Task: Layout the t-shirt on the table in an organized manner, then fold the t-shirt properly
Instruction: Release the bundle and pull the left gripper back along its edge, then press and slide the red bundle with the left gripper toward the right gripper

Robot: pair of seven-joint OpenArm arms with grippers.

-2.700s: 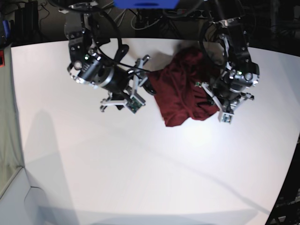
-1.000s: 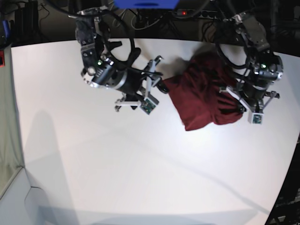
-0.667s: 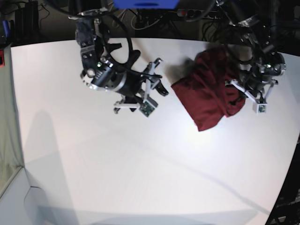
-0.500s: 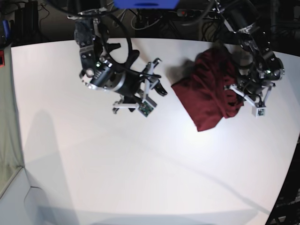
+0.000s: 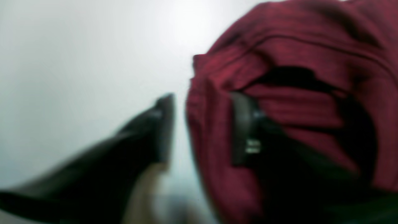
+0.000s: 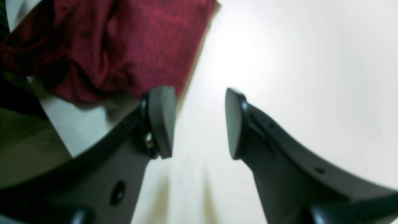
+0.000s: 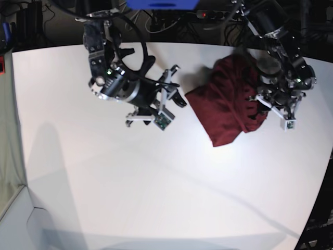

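The table [image 7: 130, 187] was a wide white surface, and most of it was bare. The t-shirt [image 7: 229, 107] lay bunched in a wrinkled heap at the far right part of it, not spread at all. Its longer line ran slanted, from a rounded bulk near the far edge down to a narrow corner that pointed toward the near side.

The left gripper [image 7: 270, 107] was the nearer one: in the base view it stood right at the right border of the heap, over the folds. In the left wrist view one finger stood on the bare table and the other was behind a fold of cloth, so a ridge of fabric was between them; the jaws stood apart, but this picture was blurred and I cannot tell if they pressed the fold or were loose around it.

The right gripper [image 6: 199, 123] was on the other side, just beside the left corner of the shirt. Its jaws were clearly apart with only table between them, and the cloth edge lay ahead and to the left of the fingers.

So, as I judge it, the next spreading move depends on the two grippers taking opposite ends of the slanted heap.
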